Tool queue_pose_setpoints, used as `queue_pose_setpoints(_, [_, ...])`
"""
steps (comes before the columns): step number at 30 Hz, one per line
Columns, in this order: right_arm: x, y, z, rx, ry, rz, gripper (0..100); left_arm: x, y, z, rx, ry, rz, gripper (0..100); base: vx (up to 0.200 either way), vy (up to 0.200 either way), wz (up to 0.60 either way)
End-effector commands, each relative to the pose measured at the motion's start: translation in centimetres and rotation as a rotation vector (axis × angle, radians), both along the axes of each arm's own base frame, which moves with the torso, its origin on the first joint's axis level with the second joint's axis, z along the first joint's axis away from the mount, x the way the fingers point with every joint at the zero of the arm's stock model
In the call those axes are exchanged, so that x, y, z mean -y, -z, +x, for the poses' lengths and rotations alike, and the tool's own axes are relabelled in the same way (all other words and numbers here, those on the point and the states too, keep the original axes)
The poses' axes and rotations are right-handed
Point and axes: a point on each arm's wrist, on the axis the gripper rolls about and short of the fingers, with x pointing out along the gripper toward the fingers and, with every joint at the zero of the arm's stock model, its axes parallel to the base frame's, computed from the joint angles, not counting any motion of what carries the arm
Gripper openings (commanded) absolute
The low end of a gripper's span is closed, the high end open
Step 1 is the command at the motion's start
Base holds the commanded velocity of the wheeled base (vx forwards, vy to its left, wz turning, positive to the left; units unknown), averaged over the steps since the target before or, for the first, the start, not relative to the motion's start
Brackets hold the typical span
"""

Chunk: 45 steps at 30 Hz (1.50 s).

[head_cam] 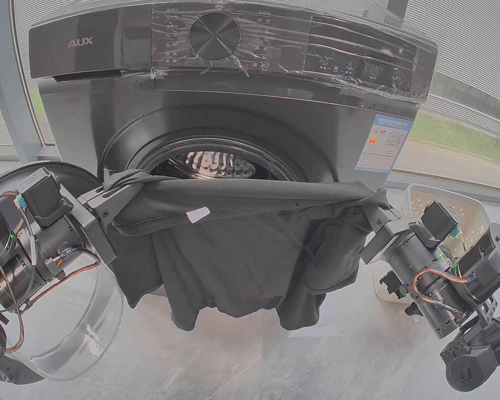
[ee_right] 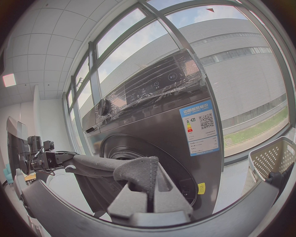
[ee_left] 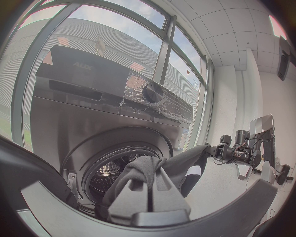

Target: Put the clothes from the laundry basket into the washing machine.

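Looks to be the loading step, with the transfer itself not yet made. Grips one bunched end of a dark grey garment (head_cam: 237, 250) in the left claw (head_cam: 99, 201), jaws pressed tight on the cloth with no gap showing; grips the other end the same way in the right claw (head_cam: 382, 214). Holds it stretched like a line straight across the front of the washing machine (head_cam: 213, 114), level with the upper part of the drum opening (head_cam: 218, 166), most of the cloth hanging well below the lip, clear of the floor (head_cam: 300, 374), a small white tag (head_cam: 198, 214) on the upper hem. Has the round door (head_cam: 66, 307) swung wide open to the left, beneath the left arm. Shows bare ribbed metal in the part of the drum visible above the cloth, and no clothing there. Keeps the white perforated laundry basket (head_cam: 443, 208) on the floor just right of the machine, behind the right arm; seems to hold something dark at its near edge in the right wrist view, probably more clothes, though hard to tell. Calls next, probably, for letting go with the left claw and gripping the garment again lower down, while the right claw keeps hold and brings its end to the drum. Risks leaving the hanging body draped over the lip or caught on the door seal.
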Motion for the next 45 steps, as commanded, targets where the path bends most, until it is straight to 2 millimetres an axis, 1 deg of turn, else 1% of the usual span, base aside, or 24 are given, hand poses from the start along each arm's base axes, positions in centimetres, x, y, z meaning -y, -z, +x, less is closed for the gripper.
queue_pose_setpoints(1, [-0.3,0.1,-0.1,-0.007,0.004,0.001,0,0.0,0.1,0.1,-0.003,0.000,0.001,0,0.000,0.000,0.00])
queue_pose_setpoints(10, [-0.9,0.2,-0.5,-0.013,-0.002,0.005,0,0.0,0.2,0.0,-0.006,0.001,0.004,0,0.000,0.000,0.00])
queue_pose_setpoints(11, [-0.9,0.2,-0.5,-0.013,-0.002,0.005,0,0.0,0.2,0.0,-0.009,0.001,0.006,100,0.000,0.000,0.00])
queue_pose_setpoints(12, [-0.9,0.2,-0.5,-0.013,-0.002,0.005,0,0.0,0.2,0.0,-0.009,0.001,0.006,100,0.000,0.000,0.00])
queue_pose_setpoints(14, [-1.1,0.1,-0.5,-0.010,-0.008,0.009,0,0.3,0.8,-0.2,-0.042,0.023,0.013,100,0.000,0.000,0.00])
queue_pose_setpoints(17, [-3.4,0.4,-1.2,-0.014,-0.080,0.005,0,1.7,3.1,-0.3,-0.125,0.069,0.059,100,0.000,0.000,0.00])
queue_pose_setpoints(21, [-6.0,0.8,-0.7,-0.009,-0.134,0.003,0,3.7,5.1,0.1,-0.191,0.129,0.101,100,0.000,0.000,0.00])
queue_pose_setpoints(24, [-7.5,0.5,-0.7,0.008,-0.170,0.014,0,4.7,6.1,0.3,-0.227,0.160,0.122,100,0.000,0.000,0.00])
queue_pose_setpoints(26, [-7.9,0.3,-0.8,0.004,-0.184,0.009,0,5.2,6.9,0.6,-0.249,0.170,0.138,100,0.000,0.000,0.00])
queue_pose_setpoints(27, [-7.9,0.3,-0.8,0.004,-0.184,0.009,0,5.2,6.9,0.6,-0.249,0.170,0.138,100,0.000,0.000,0.00])
queue_pose_setpoints(29, [-8.3,-0.1,-0.9,-0.003,-0.198,0.003,0,5.7,7.8,1.2,-0.275,0.174,0.152,100,0.000,0.000,0.00])
queue_pose_setpoints(33, [-8.3,-0.3,-0.9,-0.001,-0.204,0.003,0,6.5,8.8,1.6,-0.299,0.189,0.174,100,0.000,0.000,0.00])
queue_pose_setpoints(37, [-8.4,-0.3,-1.0,-0.001,-0.205,0.003,0,7.6,9.5,2.0,-0.307,0.208,0.184,100,0.000,0.000,0.00])
queue_pose_setpoints(38, [-8.4,-0.3,-1.0,-0.001,-0.205,0.003,0,7.6,9.5,2.0,-0.307,0.208,0.184,100,0.000,0.000,0.00])
queue_pose_setpoints(42, [-8.8,-0.3,-1.5,-0.001,-0.225,0.003,0,8.2,10.1,2.9,-0.315,0.210,0.189,100,0.000,0.000,0.00])
queue_pose_setpoints(45, [-9.2,-0.4,-2.0,-0.001,-0.242,0.005,0,9.0,11.2,4.0,-0.324,0.209,0.196,100,0.000,0.000,0.00])
